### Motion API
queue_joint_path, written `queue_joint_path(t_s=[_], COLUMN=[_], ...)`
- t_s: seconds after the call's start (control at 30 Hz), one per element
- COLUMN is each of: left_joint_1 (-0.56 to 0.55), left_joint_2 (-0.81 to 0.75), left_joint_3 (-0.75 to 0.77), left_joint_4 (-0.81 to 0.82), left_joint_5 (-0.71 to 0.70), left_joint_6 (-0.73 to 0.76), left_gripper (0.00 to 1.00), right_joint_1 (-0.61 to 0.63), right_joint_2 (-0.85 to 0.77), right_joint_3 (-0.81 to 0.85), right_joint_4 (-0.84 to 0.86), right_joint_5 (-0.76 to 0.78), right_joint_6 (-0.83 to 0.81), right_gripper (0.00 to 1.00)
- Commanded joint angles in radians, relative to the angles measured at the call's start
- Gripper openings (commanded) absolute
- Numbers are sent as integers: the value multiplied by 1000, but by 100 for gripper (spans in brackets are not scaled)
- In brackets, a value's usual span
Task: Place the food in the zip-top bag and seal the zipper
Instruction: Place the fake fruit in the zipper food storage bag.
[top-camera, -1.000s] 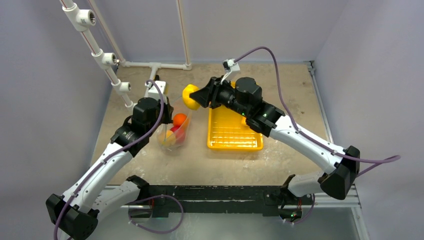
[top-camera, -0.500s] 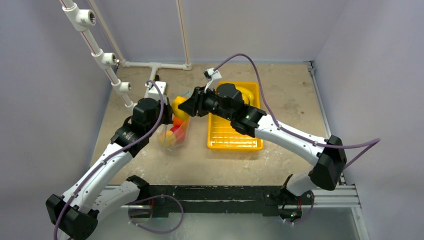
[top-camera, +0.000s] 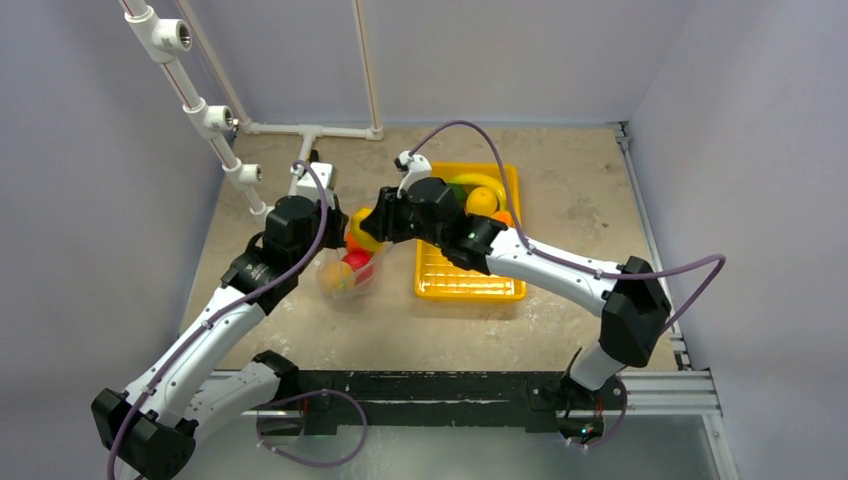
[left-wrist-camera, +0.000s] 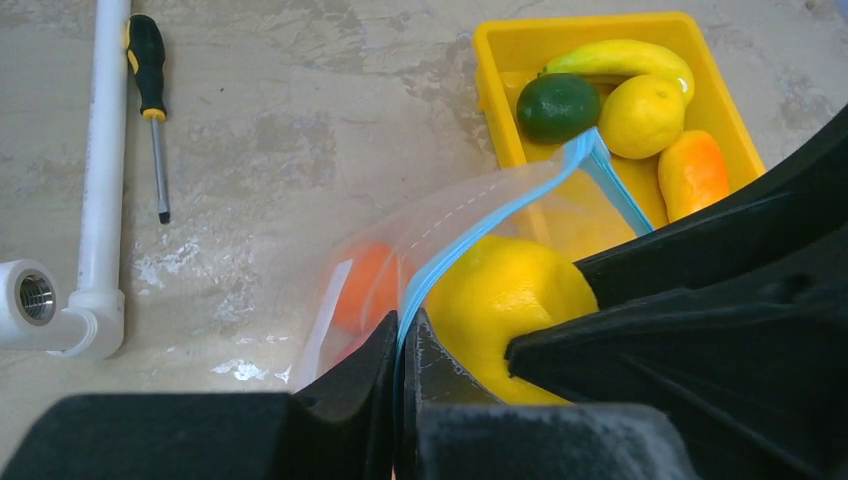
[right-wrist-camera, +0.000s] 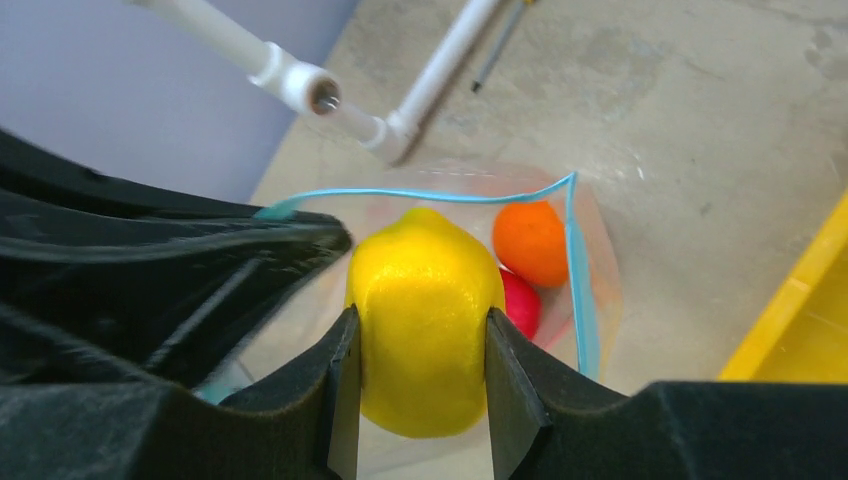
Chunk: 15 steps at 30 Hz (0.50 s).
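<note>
While left pincer (left-wrist-camera: 400, 352) pinches zipper (left-wrist-camera: 500, 214), right pincer (right-wrist-camera: 420, 332) clamps lemon (right-wrist-camera: 422, 275) at bag (left-wrist-camera: 445, 222) mouth.

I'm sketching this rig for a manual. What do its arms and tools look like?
Left arm and right arm: white tubular links, black joint housings, a purple cable looping along each. Left tool and right tool: matte black, two flat fingers.

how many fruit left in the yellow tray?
4, at the far end of the tray: banana along the far wall, green piece and lemon beside it, orange piece nearer. Right arm covers part of the tray, so more may hide.
</note>
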Motion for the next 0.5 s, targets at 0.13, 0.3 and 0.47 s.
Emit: queue_joint_path(t_s=[0.13, 0.3, 0.47], left_joint_1=[5, 5, 5], left_joint_2=[-23, -18, -13], left_joint_3=[-3, -3, -3], left_joint_4=[45, 44, 46], left_joint_5=[-21, -20, -15], left_joint_6=[13, 13, 12], left_gripper=[0, 0, 0], right_joint_1=[21, 27, 29], right_joint_2=[37, 50, 34], right_joint_3=[46, 71, 91], right_joint_4=[-81, -101, -97], right_joint_5=[141, 169, 161], right_joint_6=[8, 17, 21], right_gripper=[11, 52, 75])
